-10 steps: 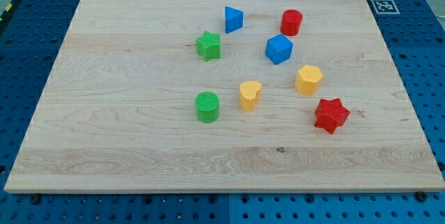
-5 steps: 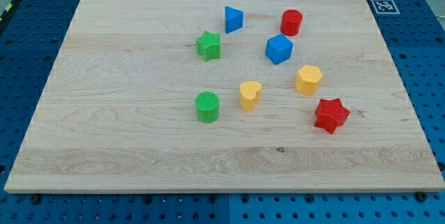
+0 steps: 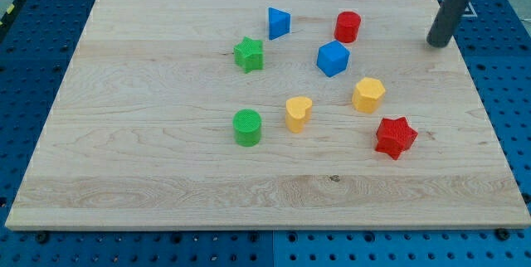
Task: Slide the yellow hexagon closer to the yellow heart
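The yellow hexagon [image 3: 368,94] sits right of the board's middle. The yellow heart [image 3: 298,113] lies to its left and slightly lower, with a gap of about one block width between them. My tip [image 3: 436,43] is at the view's upper right, on the board near its right edge, well above and to the right of the hexagon and touching no block.
A blue cube [image 3: 333,58] sits just above the hexagon and a red star [image 3: 395,137] just below right of it. A red cylinder [image 3: 348,26], blue triangle [image 3: 279,22], green star [image 3: 248,54] and green cylinder [image 3: 246,127] are also on the wooden board [image 3: 149,134].
The rod has come into view from the top right corner and its tip now rests lower on the board. No block has moved.
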